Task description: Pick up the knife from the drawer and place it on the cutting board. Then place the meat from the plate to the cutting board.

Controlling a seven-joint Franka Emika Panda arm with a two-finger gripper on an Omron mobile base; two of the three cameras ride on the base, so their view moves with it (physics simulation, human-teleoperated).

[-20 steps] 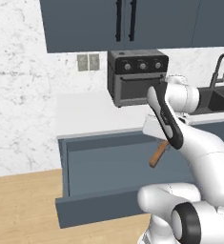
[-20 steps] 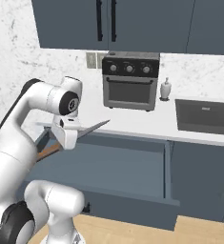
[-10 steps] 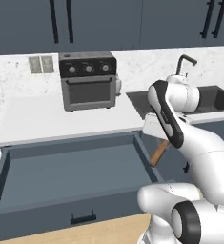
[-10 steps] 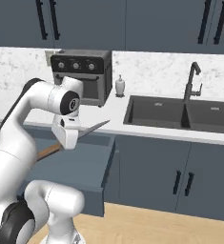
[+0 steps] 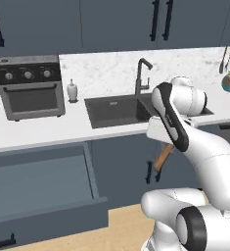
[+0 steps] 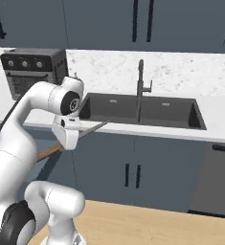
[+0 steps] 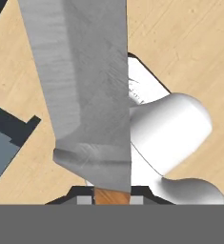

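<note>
Tool [image 6: 68, 136] pinches knife [image 6: 87, 130] by its handle; carry it level, blade away from the desk [image 5: 48, 132] edge.

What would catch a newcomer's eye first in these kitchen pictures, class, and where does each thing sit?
First the knife: its broad grey blade runs up the middle of the hand view, clamped in the gripper, with the tan handle poking out below the white arm. Next the drawer, pulled open at lower left in the left base view. Then the dark sink with its tall faucet, set in the white counter.
</note>
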